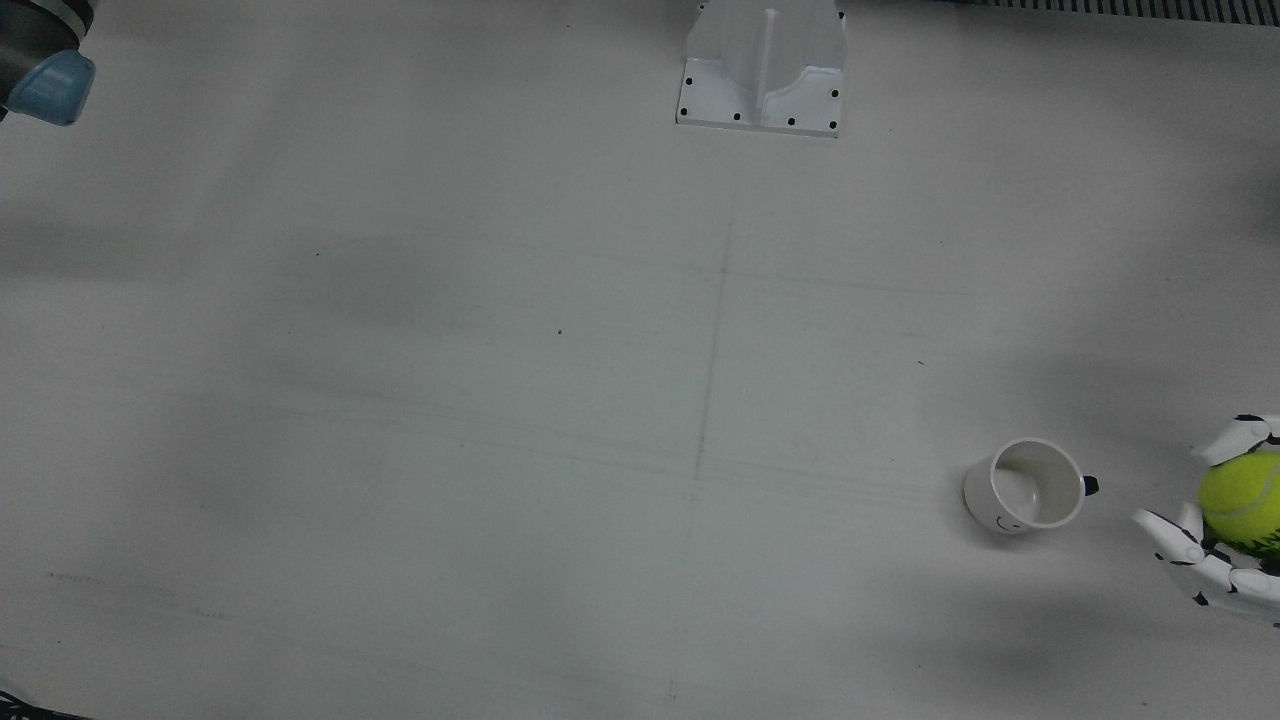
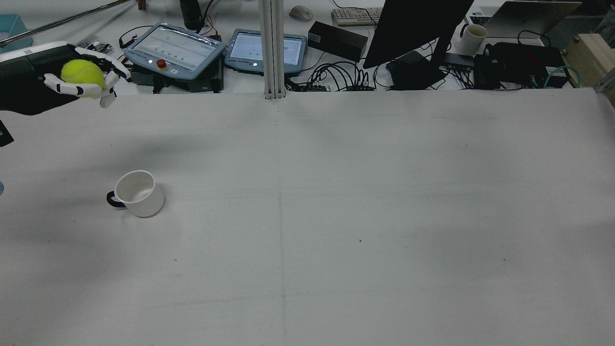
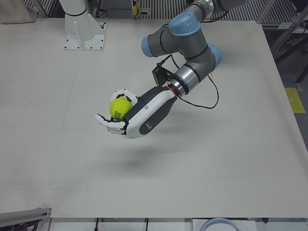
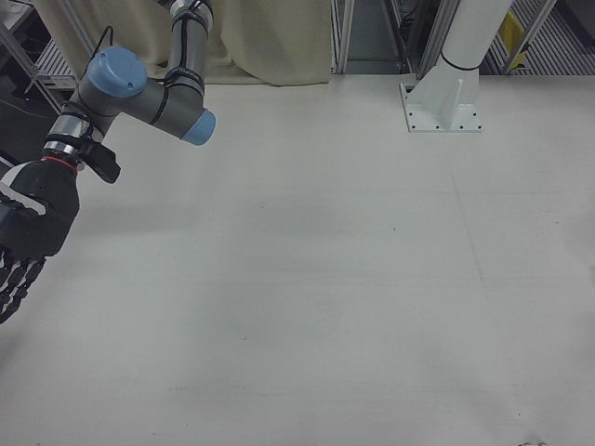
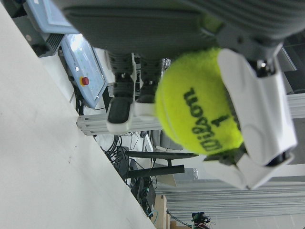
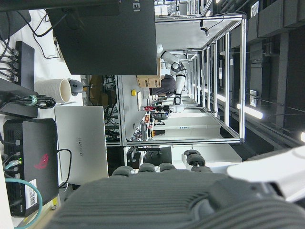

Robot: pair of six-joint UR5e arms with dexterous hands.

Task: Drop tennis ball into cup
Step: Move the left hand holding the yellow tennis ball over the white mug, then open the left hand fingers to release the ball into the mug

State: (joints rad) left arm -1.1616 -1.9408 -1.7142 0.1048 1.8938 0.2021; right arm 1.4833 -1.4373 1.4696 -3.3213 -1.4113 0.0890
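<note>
My left hand (image 2: pixel 79 79) is shut on the yellow-green tennis ball (image 2: pixel 82 73) and holds it high above the table. It also shows in the left-front view (image 3: pixel 137 117) with the ball (image 3: pixel 120 108), and the left hand view shows the ball (image 5: pixel 200 112) close up between white fingers (image 5: pixel 255 105). A white cup (image 2: pixel 139 193) with a dark handle stands upright on the table, nearer the robot and slightly right of the hand in the rear view. In the front view the cup (image 1: pixel 1030 487) is left of the ball (image 1: pixel 1243 497). My right hand (image 4: pixel 23 242) hangs at the right-front view's left edge, fingers straight, holding nothing.
A white arm pedestal (image 1: pixel 765 70) is bolted at the table's robot side. Beyond the far table edge lie teach pendants (image 2: pixel 175 48), a monitor (image 2: pixel 413 29), cables and a laptop. A metal post (image 2: pixel 271 48) stands at the far edge's middle.
</note>
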